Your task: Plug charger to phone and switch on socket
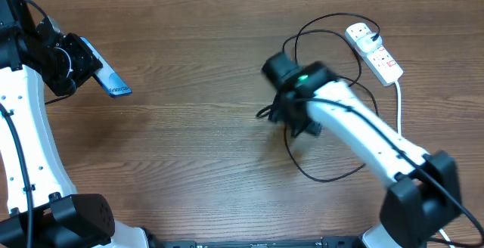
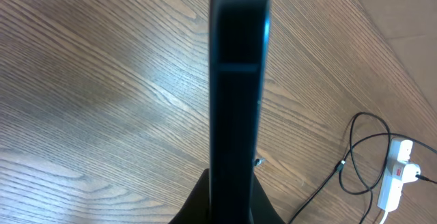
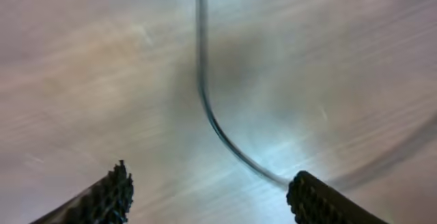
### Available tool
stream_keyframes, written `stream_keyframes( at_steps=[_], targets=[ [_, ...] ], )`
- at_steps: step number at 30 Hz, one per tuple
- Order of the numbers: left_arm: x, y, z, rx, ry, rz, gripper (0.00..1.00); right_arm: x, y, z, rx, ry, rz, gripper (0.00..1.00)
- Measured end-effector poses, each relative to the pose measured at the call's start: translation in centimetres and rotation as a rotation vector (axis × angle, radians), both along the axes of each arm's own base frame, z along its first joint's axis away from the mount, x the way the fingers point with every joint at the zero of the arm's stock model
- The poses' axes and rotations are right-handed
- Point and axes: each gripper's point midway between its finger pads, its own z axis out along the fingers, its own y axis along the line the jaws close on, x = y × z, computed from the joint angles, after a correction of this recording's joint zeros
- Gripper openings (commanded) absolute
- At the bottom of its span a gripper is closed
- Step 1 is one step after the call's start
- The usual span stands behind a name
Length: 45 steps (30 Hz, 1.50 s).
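My left gripper (image 1: 76,63) at the far left is shut on the phone (image 1: 106,75), held off the table with its light blue screen showing in the overhead view. In the left wrist view the phone (image 2: 237,80) stands edge-on as a dark bar rising from my jaws. The black charger cable (image 1: 321,174) loops over the middle right of the table, and its white plug head sits in the socket (image 1: 374,51) at the back right. My right gripper (image 1: 283,112) hangs open over the cable, which runs blurred between its fingertips (image 3: 208,190) in the right wrist view. The cable's plug tip is hidden.
The socket's white cord (image 1: 398,104) runs down the right side toward my right arm's base. In the left wrist view the socket (image 2: 394,176) and cable loops (image 2: 355,162) show at the lower right. The table's far edge lies along the top.
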Motion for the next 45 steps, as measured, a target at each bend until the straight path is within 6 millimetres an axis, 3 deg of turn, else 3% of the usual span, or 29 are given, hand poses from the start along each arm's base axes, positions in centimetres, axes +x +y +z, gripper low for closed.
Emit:
stream_keyframes(
  at_steps=[3, 6, 13, 19, 26, 33, 40, 45],
  targets=[
    [0.0, 0.0, 0.0, 0.000, 0.000, 0.000, 0.04, 3.6, -0.6, 0.0, 0.049, -0.098, -0.039, 0.71],
    [0.0, 0.0, 0.0, -0.001, 0.002, 0.000, 0.04, 5.4, -1.4, -1.0, 0.056, -0.122, -0.066, 0.71],
    [-0.1, 0.0, 0.0, -0.001, 0.003, 0.000, 0.04, 8.7, -1.4, -4.3, 0.070, -0.157, -0.090, 0.68],
    [-0.1, 0.0, 0.0, -0.002, 0.003, 0.000, 0.04, 9.8, -1.6, -7.6, 0.060, -0.131, -0.104, 0.61],
    [-0.1, 0.0, 0.0, -0.001, 0.003, 0.000, 0.04, 8.7, -0.7, -10.8, 0.085, -0.036, -0.025, 0.58],
    [-0.1, 0.0, 0.0, -0.002, 0.003, 0.000, 0.04, 6.5, 0.7, -11.0, 0.122, 0.057, 0.088, 0.57],
    [-0.1, -0.1, 0.0, -0.004, 0.003, -0.001, 0.04, 2.0, 4.3, -11.0, 0.174, 0.187, 0.282, 0.46],
    [0.0, -0.3, 0.0, -0.015, -0.001, -0.006, 0.04, -2.9, 7.3, -11.0, 0.170, 0.302, 0.455, 0.31]
  ],
)
